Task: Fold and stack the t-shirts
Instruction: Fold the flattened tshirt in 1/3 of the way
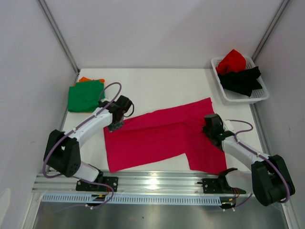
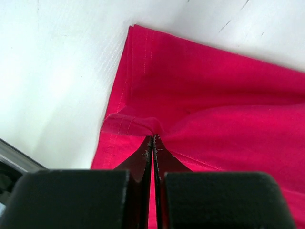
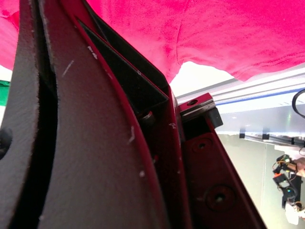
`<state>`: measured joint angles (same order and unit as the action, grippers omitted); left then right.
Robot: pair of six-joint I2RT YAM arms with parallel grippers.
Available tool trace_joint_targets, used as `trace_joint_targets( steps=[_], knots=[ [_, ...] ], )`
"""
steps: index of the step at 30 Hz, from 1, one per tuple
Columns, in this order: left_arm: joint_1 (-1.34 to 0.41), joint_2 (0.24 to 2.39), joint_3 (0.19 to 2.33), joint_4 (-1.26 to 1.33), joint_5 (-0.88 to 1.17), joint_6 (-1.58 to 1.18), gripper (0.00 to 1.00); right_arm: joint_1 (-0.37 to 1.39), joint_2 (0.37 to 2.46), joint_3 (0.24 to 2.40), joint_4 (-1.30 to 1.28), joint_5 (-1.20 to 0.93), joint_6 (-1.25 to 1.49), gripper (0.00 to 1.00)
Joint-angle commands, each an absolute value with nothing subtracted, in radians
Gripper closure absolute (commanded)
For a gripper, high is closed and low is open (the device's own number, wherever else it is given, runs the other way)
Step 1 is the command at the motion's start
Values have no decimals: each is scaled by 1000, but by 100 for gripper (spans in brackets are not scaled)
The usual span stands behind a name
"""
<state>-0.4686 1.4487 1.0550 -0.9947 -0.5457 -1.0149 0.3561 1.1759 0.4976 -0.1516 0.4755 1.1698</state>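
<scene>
Behind and left of the left pincer (image 1: 116,126), a folded green t-shirt (image 1: 86,97) is lying on an orange t-shirt (image 1: 85,79). That pincer's jaws are pressing fully together on a raised edge fold of the spread magenta-pink cloth t-shirt (image 1: 162,136). The right pincer (image 1: 209,131) is sitting closed on the same shirt, and I cannot tell whether it is gripping cloth. Behind it and to its right, a white plastic lattice basket (image 1: 259,97) is holding a red t-shirt (image 1: 232,61) and a black t-shirt (image 1: 243,80).

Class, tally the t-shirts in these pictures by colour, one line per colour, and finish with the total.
magenta-pink t-shirt: 1
green t-shirt: 1
orange t-shirt: 1
red t-shirt: 1
black t-shirt: 1
Total: 5
</scene>
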Motion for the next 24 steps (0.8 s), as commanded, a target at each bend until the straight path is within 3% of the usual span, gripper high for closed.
trace_joint_targets(
  steps=[1,16,24],
  knots=[
    [-466,1494,1092,-1009,-526,-888,99,350,1164,494,-158,477,1152,100],
    [-554,1451,1135,-1026,-407,-747,99,334,1186,500,-156,469,1144,100],
    [-592,1410,1049,-1049,-371,-769,99,325,1192,508,-147,459,1141,100]
  ],
)
